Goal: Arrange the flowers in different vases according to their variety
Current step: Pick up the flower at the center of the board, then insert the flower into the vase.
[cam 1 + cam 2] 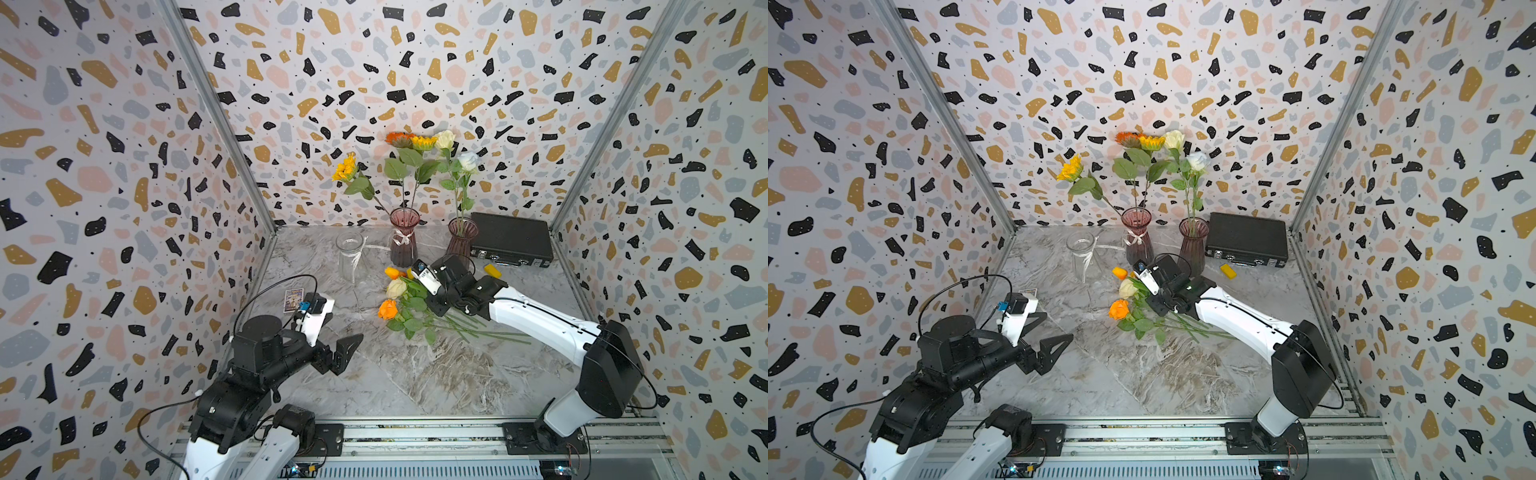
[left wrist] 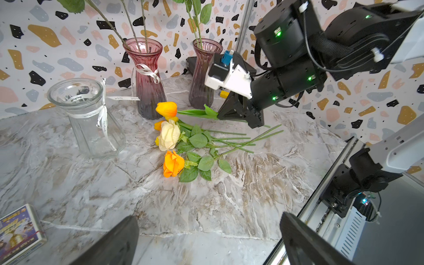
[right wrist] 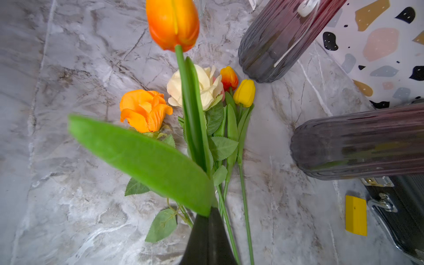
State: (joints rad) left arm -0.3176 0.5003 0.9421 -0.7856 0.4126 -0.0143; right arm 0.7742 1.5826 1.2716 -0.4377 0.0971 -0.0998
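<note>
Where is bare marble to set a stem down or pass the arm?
Widest: bare marble between the loose flowers and the front rail. Smaller: between the clear vase and the card box. Crowded: around the pink vases, black case and right gripper holding the orange tulip.

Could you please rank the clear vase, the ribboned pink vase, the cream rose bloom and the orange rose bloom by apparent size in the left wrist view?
1. clear vase, though nearer the camera.
2. ribboned pink vase.
3. cream rose bloom and orange rose bloom: look alike, unranked.
</note>
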